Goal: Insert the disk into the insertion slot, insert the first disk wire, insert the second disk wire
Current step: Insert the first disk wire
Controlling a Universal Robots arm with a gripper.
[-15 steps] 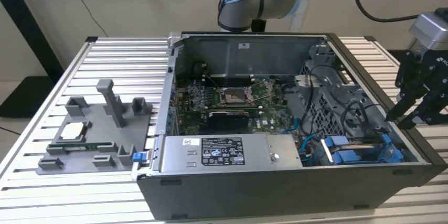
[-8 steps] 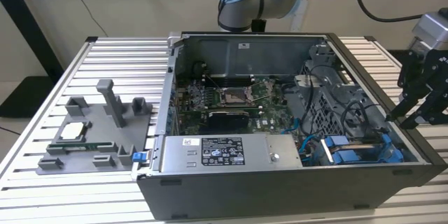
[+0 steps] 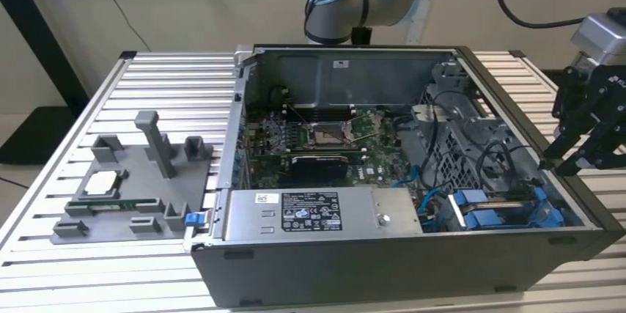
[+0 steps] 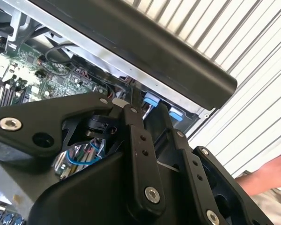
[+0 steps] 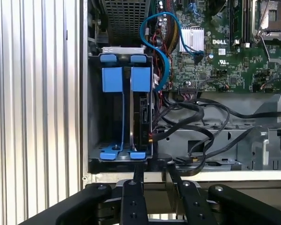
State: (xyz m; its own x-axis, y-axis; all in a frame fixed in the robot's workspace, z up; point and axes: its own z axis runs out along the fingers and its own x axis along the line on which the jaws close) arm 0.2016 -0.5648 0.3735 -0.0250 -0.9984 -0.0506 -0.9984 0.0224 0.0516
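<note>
Exterior view: our gripper hangs by the case edge, near the disk
Second wrist view: fingers slightly parted; we judge them empty
First wrist view: disk in its slot, so we judge it inserted; blue wire loops beside it

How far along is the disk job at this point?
The blue-framed disk already sits inside the insertion slot. The gripper is open and empty, hanging just outside the case wall beside that bay. A blue cable and black cables run toward the disk's edge, but whether either is plugged in cannot be told.
</note>
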